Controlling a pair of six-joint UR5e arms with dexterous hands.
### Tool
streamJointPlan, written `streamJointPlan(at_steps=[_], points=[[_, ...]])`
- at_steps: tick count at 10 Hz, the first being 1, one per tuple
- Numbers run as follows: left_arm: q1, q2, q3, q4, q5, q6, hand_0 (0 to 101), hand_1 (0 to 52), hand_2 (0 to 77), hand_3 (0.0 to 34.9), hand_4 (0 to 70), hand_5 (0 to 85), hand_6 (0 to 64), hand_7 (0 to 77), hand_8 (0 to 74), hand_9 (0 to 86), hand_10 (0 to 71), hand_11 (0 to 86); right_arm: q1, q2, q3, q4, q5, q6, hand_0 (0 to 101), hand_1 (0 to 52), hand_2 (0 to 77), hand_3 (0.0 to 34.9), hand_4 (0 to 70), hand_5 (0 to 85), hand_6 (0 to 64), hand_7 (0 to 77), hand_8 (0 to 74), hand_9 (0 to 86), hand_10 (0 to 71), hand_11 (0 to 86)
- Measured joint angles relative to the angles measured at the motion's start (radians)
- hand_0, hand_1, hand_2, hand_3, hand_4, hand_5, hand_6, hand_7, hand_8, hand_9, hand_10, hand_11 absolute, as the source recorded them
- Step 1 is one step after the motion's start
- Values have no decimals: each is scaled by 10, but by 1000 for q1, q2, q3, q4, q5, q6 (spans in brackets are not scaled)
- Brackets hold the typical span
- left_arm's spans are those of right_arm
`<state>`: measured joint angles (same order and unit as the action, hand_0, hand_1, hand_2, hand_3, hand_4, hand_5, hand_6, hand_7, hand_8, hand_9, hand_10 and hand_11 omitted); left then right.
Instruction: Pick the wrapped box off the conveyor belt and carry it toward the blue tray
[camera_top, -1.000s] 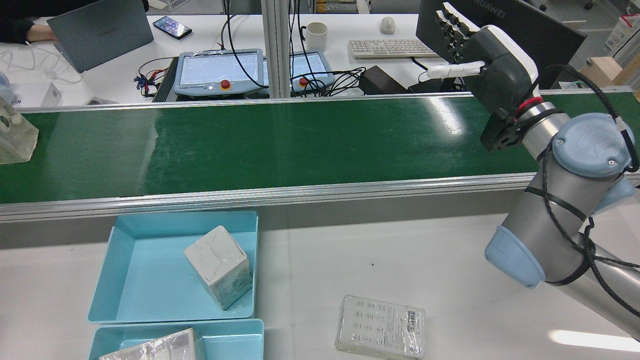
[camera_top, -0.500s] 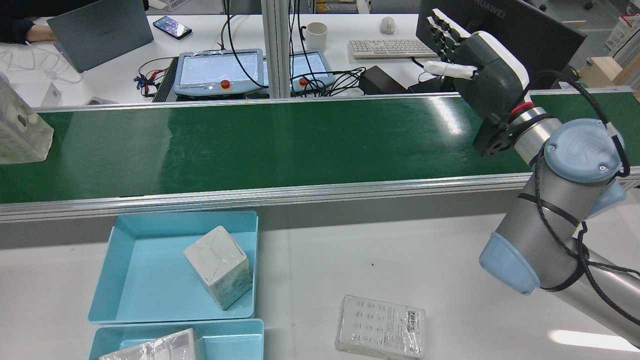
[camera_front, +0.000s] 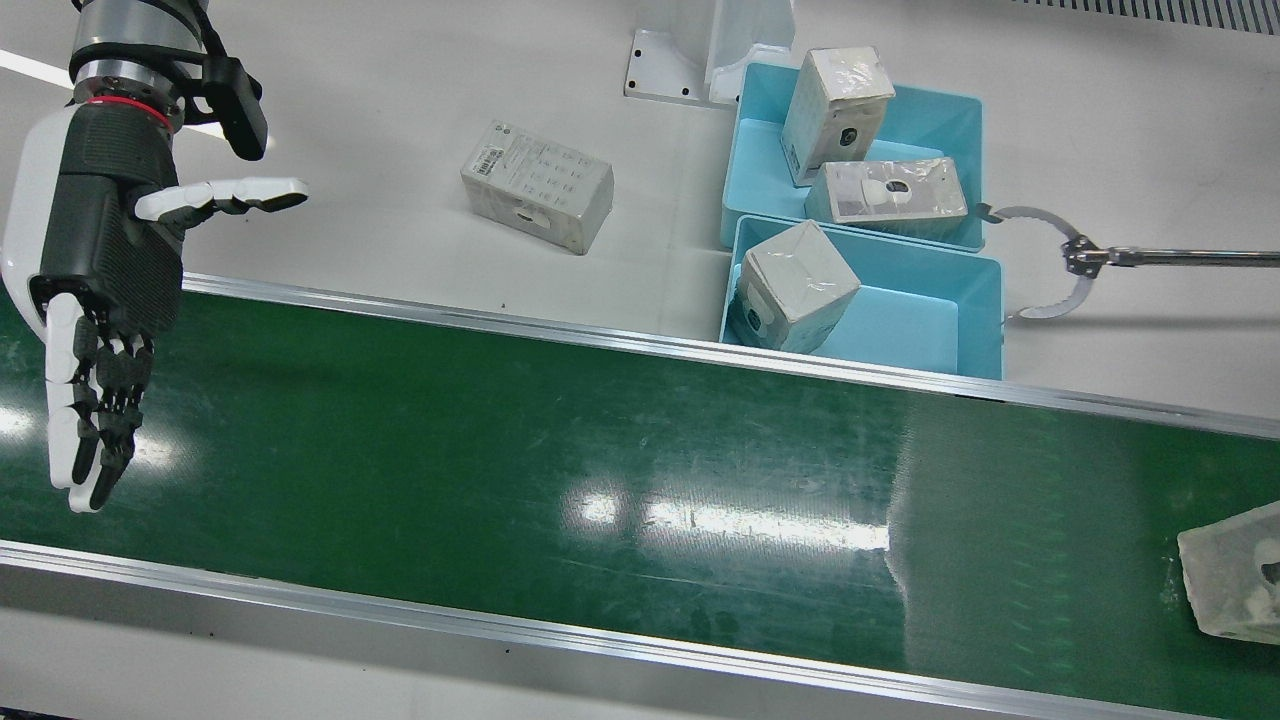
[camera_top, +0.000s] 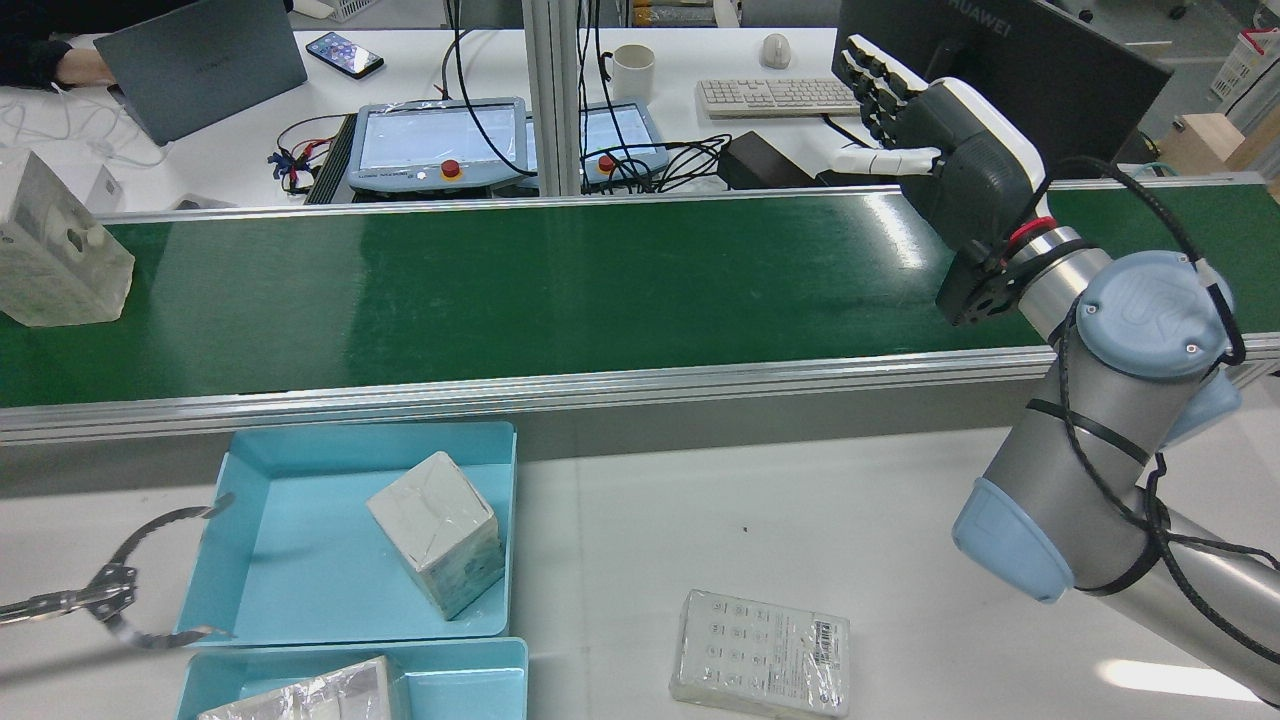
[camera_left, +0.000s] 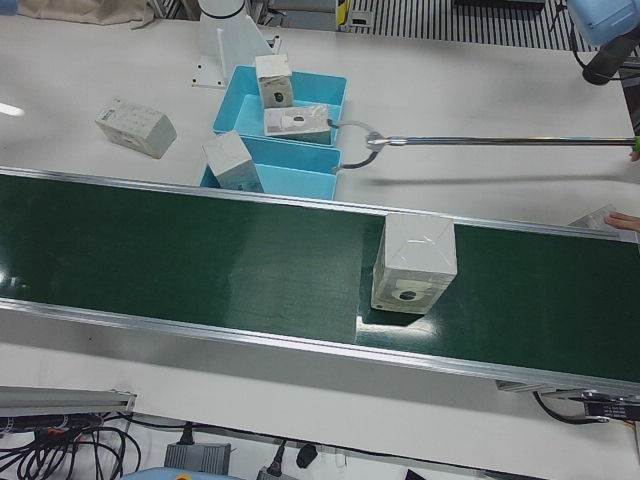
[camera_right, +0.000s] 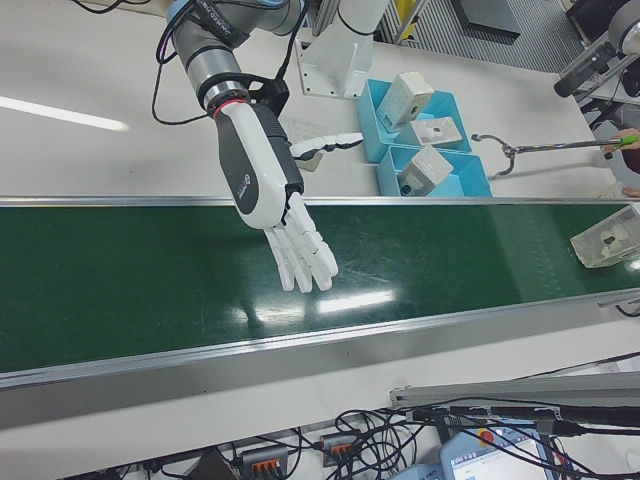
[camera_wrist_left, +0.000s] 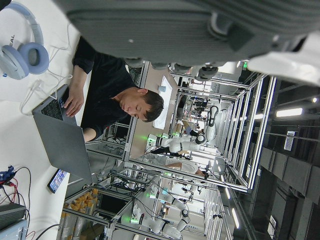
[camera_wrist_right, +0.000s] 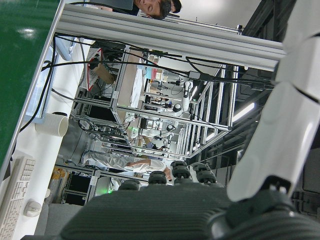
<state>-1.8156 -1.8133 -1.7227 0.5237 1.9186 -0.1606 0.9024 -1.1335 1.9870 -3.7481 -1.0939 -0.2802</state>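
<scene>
The wrapped box (camera_top: 58, 245) stands on the conveyor belt (camera_top: 560, 290) at its left end in the rear view, untouched. The right hand (camera_top: 935, 150) hangs over the belt's opposite end with fingers spread, holding nothing. The left hand appears only as a blurred palm edge in its own camera; it is open. The blue tray (camera_top: 290, 560) holds one box. The monitor (camera_top: 1060, 50) behind the belt reads "HUAWEI". A reacher tool (camera_top: 120, 590) touches the tray's edge.

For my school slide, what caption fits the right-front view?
Open robot hand waits above the green belt as a wrapped box rides in.
</scene>
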Motion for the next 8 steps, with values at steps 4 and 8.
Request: streamJointPlan(at_steps=[4,8], points=[[0,0,0,0,0,0,0,0,11,0,0,11,0,0,0,0,5,0,-8,-1,1,0,0,1,409,93,109,58,0,44,0,0,22,16,0,11],[0,0,0,0,0,0,0,0,5,0,0,11,0,0,0,0,5,0,-16,0,-1,1,0,1,412,93,114,59,0,44,0,5,22,16,0,11]])
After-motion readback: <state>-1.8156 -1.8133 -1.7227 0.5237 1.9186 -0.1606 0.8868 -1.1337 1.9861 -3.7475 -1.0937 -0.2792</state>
